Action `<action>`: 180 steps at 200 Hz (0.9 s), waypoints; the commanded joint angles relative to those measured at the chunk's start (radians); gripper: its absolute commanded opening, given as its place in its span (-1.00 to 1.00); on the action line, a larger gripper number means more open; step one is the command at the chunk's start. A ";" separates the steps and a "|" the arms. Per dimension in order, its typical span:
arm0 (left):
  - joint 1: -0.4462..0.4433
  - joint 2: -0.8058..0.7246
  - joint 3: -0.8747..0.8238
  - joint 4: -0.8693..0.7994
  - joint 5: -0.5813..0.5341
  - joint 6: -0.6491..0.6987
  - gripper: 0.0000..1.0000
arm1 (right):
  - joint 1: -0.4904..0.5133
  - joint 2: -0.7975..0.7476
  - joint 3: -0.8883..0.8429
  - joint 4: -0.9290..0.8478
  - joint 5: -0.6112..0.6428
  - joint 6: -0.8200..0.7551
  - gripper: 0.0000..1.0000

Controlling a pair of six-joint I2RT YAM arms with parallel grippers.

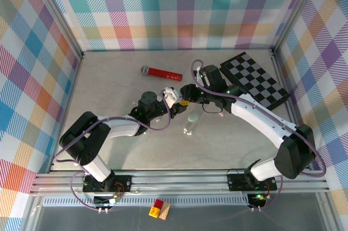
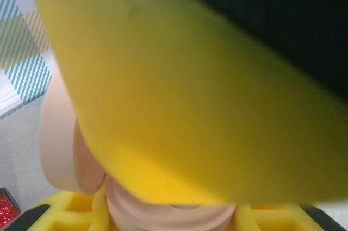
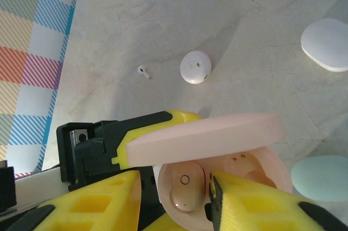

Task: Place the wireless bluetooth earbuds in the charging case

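High above the bench (image 1: pixel 217 152), the right end effector (image 3: pixel 175 181) stood with its yellow fingers (image 3: pixel 98 204) partly apart at the mouth of an open pink charging case (image 3: pixel 206 133), gripping nothing that showed. A pink earbud (image 3: pixel 185 190) lay in one well between them, and whether a pad touched it could not be told. The left end effector (image 1: pixel 171 99) was clamped on the case from the side, its lid raised. Farther out on the bench lay a loose white earbud (image 3: pixel 143 72), just beside a round white case (image 3: pixel 196 67), with a white oval case (image 3: pixel 326 43) and a pale green case (image 3: pixel 321 178) off to the other side and a red microphone (image 1: pixel 161 72) beyond. The earbuds looked feather-light, hard and glossy, apt to squirt from a pinch. The white one would probably best be taken gently across its bulb, stem left free.
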 commanded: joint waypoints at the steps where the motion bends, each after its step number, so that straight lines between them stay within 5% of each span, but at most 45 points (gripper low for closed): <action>1: -0.007 -0.015 0.031 0.013 0.001 -0.013 -0.33 | 0.008 -0.031 -0.012 0.002 0.016 -0.023 -0.18; 73: 0.031 -0.016 -0.003 0.100 0.025 -0.105 -0.33 | -0.025 -0.312 -0.276 0.084 0.176 -0.022 -0.01; 102: 0.037 -0.032 -0.014 0.085 0.026 -0.106 -0.33 | -0.139 -0.423 -0.419 0.083 0.250 0.027 0.02; 145: 0.037 -0.087 -0.032 0.045 0.037 -0.098 -0.33 | -0.412 -0.387 -0.568 0.159 0.067 0.063 0.04; 180: 0.038 -0.128 -0.038 0.000 0.044 -0.086 -0.33 | -0.495 -0.230 -0.580 0.239 -0.008 0.042 0.08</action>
